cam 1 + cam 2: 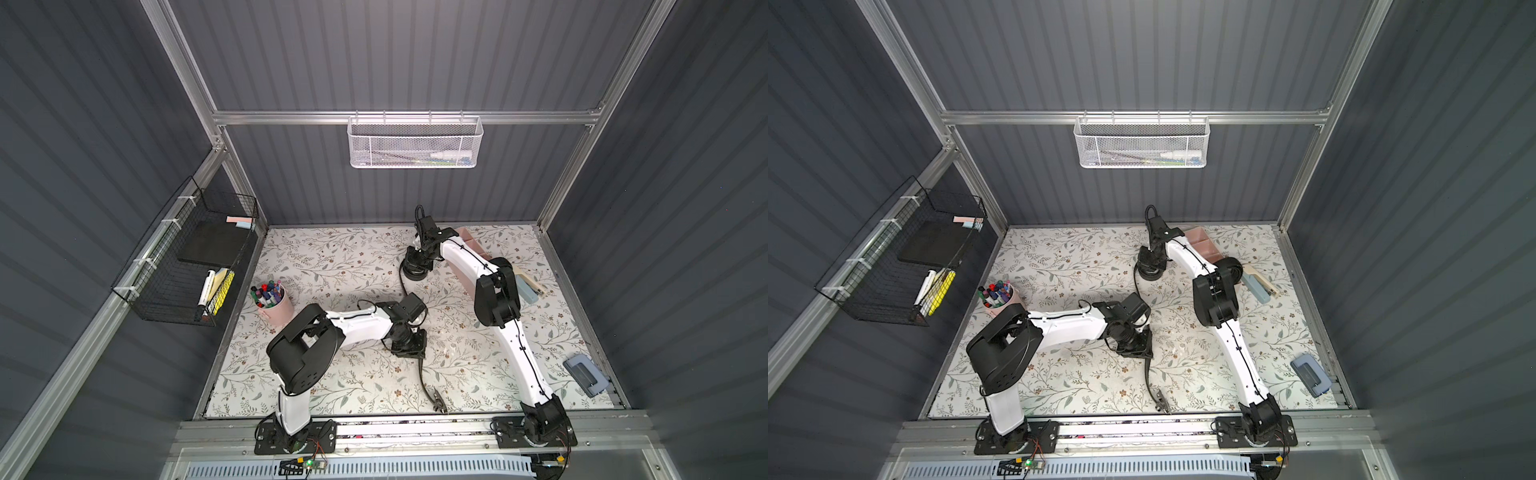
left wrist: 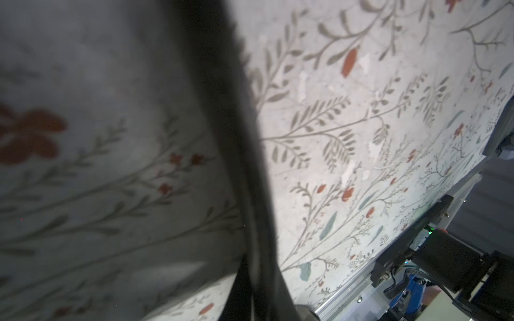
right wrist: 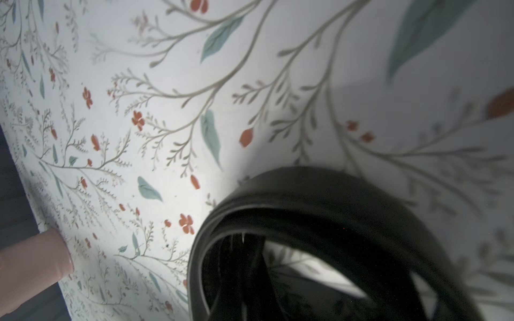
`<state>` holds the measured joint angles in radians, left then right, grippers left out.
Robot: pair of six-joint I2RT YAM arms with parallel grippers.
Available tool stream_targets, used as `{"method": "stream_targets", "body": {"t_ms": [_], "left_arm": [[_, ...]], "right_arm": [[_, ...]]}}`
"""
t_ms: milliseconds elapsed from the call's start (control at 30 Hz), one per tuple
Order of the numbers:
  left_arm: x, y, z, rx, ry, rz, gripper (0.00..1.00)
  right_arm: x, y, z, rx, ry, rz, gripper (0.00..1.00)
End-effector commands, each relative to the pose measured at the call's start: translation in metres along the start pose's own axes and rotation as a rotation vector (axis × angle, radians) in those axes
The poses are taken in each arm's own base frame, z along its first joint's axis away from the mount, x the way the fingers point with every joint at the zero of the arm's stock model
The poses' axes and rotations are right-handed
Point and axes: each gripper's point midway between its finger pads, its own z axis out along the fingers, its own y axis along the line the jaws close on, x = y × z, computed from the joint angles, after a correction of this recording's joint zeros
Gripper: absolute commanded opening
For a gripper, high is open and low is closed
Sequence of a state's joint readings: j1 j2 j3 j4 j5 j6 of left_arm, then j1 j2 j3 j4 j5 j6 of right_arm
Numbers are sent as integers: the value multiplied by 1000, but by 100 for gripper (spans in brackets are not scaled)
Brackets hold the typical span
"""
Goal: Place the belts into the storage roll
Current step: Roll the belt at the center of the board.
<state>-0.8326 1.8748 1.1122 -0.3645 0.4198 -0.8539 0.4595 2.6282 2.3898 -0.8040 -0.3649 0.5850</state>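
Mara: Closest to us are the left arm base (image 1: 291, 436) and the right arm base (image 1: 536, 432), bolted to the rail (image 1: 415, 432) along the near edge of the bench (image 1: 332, 266). Where is the belt (image 1: 422, 374)?

Jon: Mid-bench. Its buckle (image 1: 438, 405) lies just inside the near edge. From there the strap (image 2: 239, 139) runs up to the left gripper (image 1: 411, 353), which points down at the middle of the bench.

Mara: How do its jaws stand?

Jon: Narrow. In the left wrist view the strap passes between two dark fingers (image 2: 236, 294). I cannot tell whether they pinch it or only flank it.

Mara: What about beyond that gripper?

Jon: A black strap runs on toward the far edge and winds into a coil (image 1: 415, 270) standing on the bench. The right gripper (image 1: 417, 259) comes down onto it with its jaws closed and its fingers (image 3: 230, 272) inside the ring of wraps. Whether they nip an inner wrap is hidden.

Mara: Where is the storage roll (image 1: 471, 239)?

Jon: Toward the far right corner, lying aslant and partly under the right arm (image 1: 465, 257), near the coil. In a top view the second belt (image 1: 1236, 266), rolled up, sits at its near end. I cannot tell whether it is inside a compartment or beside it.

Mara: Anything else on the bench?

Jon: A marker cup (image 1: 274, 305) stands by the left edge. A stapler (image 1: 530, 286) and a blue hole punch (image 1: 584, 374) lie along the right edge.
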Motion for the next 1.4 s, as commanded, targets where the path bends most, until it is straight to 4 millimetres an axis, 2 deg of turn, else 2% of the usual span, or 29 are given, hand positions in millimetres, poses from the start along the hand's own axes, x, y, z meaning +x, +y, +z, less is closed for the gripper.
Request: {"method": "stream_targets", "body": {"t_ms": [0,100,167,300,367,467,633,800,867,933,1067,1100,1300,1367], "left_arm": [[7,18,5,-68,10,-36,23],[3,12,0,-39,-21,-39,26],[-2,7,2,-24,-23,-24,40],[-7,-2,0,4,-38,-1,58],[-3,3,-9,-20,-41,6,63],[9,22,-25,-76,-39,18,76],[35,48,-56,-111,-49,19,82],[38,52,-95,-123,-133,41,84],[29,58,-113,-156,-178,51,84],[13,72,-130,-205,-221,25,84],[-35,88,-147,-202,-282,-21,84],[-50,89,-148,-204,-296,-10,84],[-134,89,-140,-170,-348,28,78],[-147,88,-131,-173,-321,60,76]], "right_arm": [[12,24,-7,-84,32,-16,0],[16,38,-10,-119,38,-39,0],[18,45,-10,-142,43,-42,0],[26,48,-8,-152,79,0,0],[33,44,-8,-139,102,13,0],[48,36,-7,-110,148,64,0],[64,21,-11,-58,109,199,0],[72,24,-15,-63,56,296,0],[76,28,-15,-58,47,318,0],[76,33,-16,-62,28,351,0],[78,28,-15,-53,-13,442,0],[74,30,-17,-67,-35,455,0],[69,-2,-28,52,-108,488,0],[72,-14,-29,79,-100,507,0]]}}
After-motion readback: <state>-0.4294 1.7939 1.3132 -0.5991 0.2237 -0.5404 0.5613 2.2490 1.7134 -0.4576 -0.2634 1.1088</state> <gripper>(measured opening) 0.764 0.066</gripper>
